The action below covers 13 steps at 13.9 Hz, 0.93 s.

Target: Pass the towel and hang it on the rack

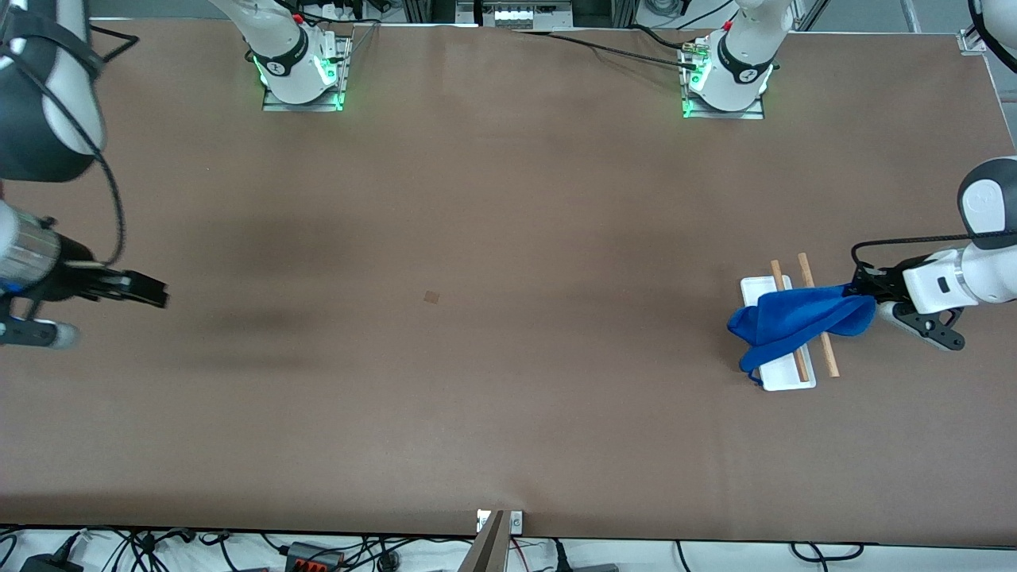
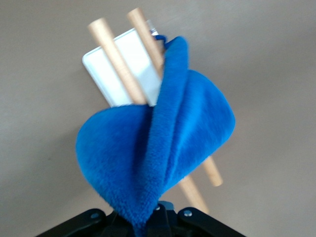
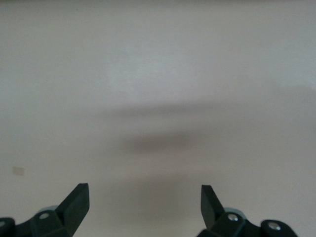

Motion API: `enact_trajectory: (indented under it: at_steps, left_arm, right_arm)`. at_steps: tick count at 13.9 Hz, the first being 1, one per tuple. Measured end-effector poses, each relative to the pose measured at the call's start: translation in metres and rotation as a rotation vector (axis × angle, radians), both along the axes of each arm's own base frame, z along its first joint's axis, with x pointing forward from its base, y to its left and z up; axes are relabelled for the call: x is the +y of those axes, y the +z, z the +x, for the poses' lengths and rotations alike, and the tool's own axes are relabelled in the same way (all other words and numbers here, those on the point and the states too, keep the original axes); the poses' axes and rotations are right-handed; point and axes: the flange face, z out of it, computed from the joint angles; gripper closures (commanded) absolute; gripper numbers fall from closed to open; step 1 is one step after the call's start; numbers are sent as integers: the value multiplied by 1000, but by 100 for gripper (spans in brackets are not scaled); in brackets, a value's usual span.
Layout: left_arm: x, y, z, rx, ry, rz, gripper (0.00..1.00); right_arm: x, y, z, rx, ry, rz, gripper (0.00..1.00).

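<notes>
Toward the left arm's end of the bench (image 1: 508,397) we find the rack (image 1: 783,380), its flat white base lying on the brown surface with the two light wooden rods running side by side above it, lengthwise toward the front camera. Over those rods lies the towel (image 1: 794,318) — a bright blue plush cloth, draped across both of them about midway along their length, with one bunched fold hanging down past the base on the side facing the right arm's end. The other end of the cloth is gathered into a twisted point that runs straight into the left claw (image 1: 868,300). We see that claw clenched on the towel, hovering just beside the rack above rod height; from the left wrist view the towel (image 2: 158,148) rises from between the dark fingers and spreads out over the rack (image 2: 118,74), whose white base and rod ends show past the cloth.

Well apart from all this, at the right arm's end, the right claw (image 1: 147,290) moves over bare bench. Its fingers (image 3: 74,202) stand wide apart with nothing between them — released, holding nothing. Between the two claws we note only a small darker square patch (image 1: 431,297) on the bench surface, near the middle.
</notes>
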Motion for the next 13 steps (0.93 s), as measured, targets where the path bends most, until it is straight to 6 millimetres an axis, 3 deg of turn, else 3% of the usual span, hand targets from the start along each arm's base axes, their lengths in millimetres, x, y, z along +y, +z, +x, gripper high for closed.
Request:
enact_trajectory:
  at_steps: [3, 6, 13]
  left_arm:
    - [17, -11, 5, -5, -21, -17, 99]
    - [33, -27, 7, 2, -19, -36, 99]
    - [52, -55, 13, 5, -40, -73, 99]
  right_arm:
    - [-32, 22, -12, -21, 4, 3, 0]
    - [-39, 33, -26, -18, 23, 5, 0]
    - [-35, 7, -66, -40, 34, 10, 0]
